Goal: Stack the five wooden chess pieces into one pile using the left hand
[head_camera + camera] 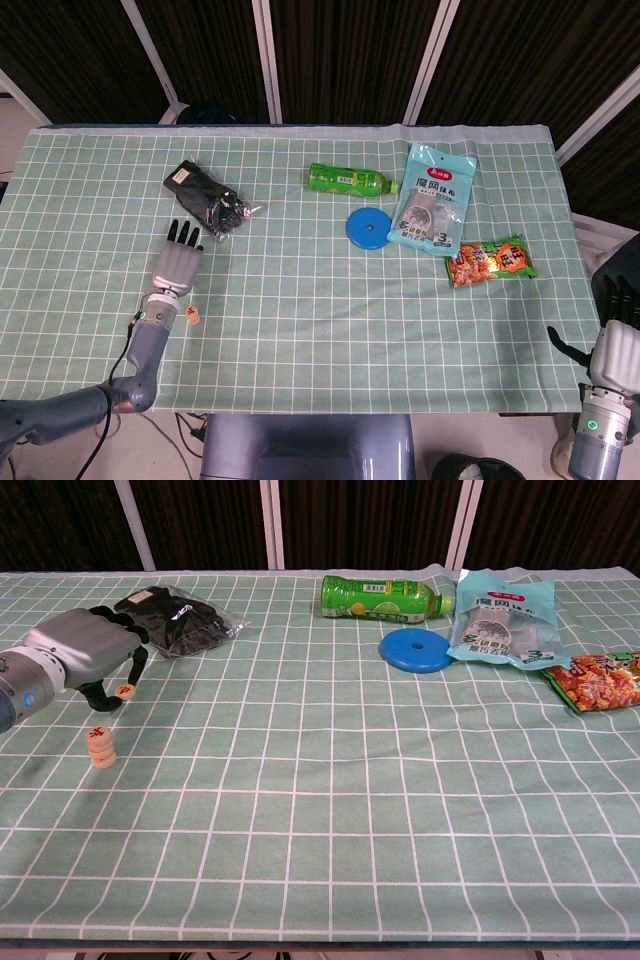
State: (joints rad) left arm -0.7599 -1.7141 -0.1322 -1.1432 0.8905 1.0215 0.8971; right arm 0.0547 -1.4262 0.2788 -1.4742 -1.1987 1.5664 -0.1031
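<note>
While I stood near the table, this is what I saw:

Left hand: the left hand [85,650] was low over the left part of the green checked tablecloth [330,780], palm down, with the dark fingertips [128,670] bent toward the cloth.
Single piece: one wooden chess piece [125,691] was pinched between the thumb and a fingertip of that hand; I could not tell whether it was touching the cloth.
Stack: a small pile of chess pieces [102,747] stood on the cloth just beside the hand, on the side nearer to the robot. From the head view it showed at [194,314], to the right of the wrist. It was apart from the hand. How many pieces were in the pile I could not count.
Right hand: the right hand [612,340] was off the table at its right edge, holding nothing; whether its fingers were apart I could not tell.
Other things: a black packet [175,618] lay just behind the left hand; a green bottle [380,597], a blue disc [416,650], a light blue pouch [505,618] and an orange snack bag [597,680] lay well apart, to the right.
</note>
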